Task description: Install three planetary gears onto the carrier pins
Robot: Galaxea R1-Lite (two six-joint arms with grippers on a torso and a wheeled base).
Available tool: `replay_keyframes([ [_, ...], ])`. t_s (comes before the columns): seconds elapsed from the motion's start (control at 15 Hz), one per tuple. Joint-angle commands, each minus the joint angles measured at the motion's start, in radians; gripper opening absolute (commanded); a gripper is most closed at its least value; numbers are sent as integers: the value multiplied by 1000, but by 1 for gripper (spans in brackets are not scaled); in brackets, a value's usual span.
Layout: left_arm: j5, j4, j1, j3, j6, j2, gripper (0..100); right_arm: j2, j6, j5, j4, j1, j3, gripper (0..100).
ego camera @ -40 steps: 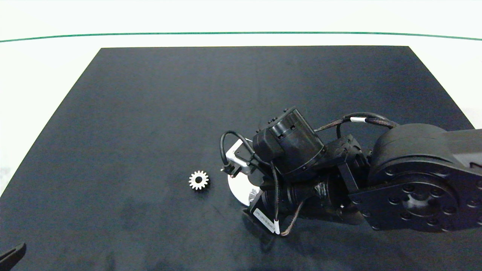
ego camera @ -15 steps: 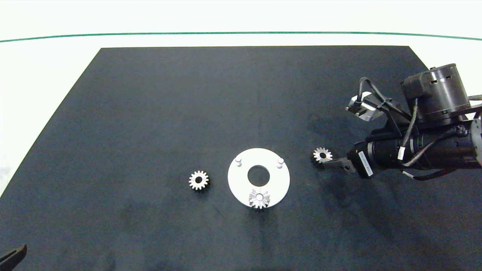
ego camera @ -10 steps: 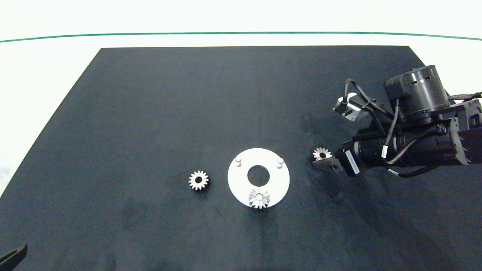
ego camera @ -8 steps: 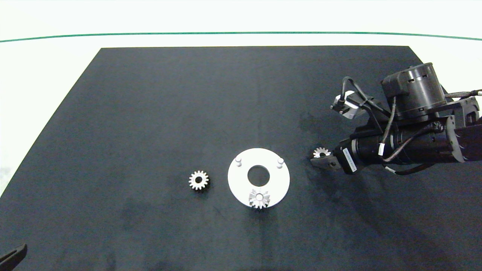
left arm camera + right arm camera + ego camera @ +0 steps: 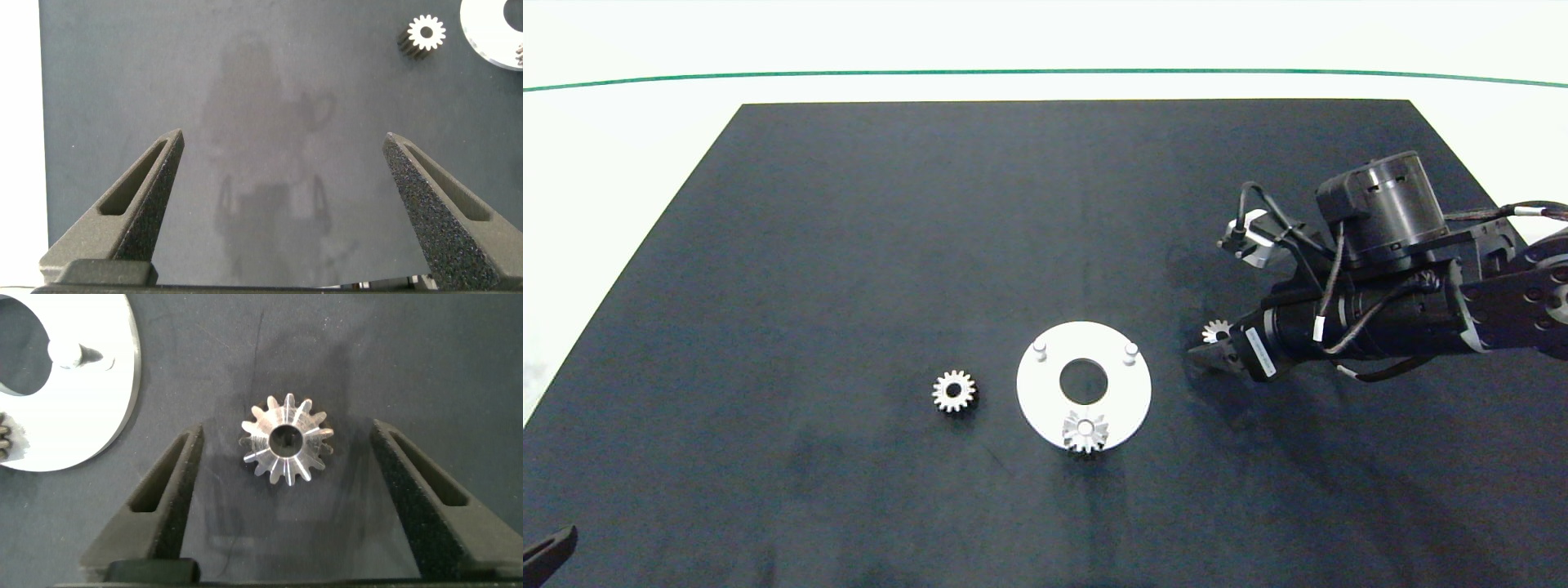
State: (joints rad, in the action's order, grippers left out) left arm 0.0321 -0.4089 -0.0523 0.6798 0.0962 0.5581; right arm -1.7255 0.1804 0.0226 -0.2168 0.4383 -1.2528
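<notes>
Meanwhile, right gripper (image 5: pixel 286 506) straddles a loose planetary gear (image 5: pixel 286 441), fingers spread, not touching it.

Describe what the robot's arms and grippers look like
The right arm is black, with a round motor housing, looped dark cables bearing white tags, and a white label near the wrist. Both the right gripper and left gripper have dark grey wedge-shaped fingers with rough-textured pads and slots.

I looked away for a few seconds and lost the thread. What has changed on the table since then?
The right gripper left the white disc, where one gear now sits on a pin, and moved to the gear on the right, open fingers straddling it, not yet gripping. The gear on the left, both bare pins and the left gripper stayed put.
</notes>
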Motion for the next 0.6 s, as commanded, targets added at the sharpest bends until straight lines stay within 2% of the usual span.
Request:
replay_keyframes([
  [0.07,0,-2,0,0,0,2,100,-19,2,0,-1,2,-5,75],
  [0.6,3,-1,0,1,0,5,100,-34,1,-3,-1,5,-17,60],
])
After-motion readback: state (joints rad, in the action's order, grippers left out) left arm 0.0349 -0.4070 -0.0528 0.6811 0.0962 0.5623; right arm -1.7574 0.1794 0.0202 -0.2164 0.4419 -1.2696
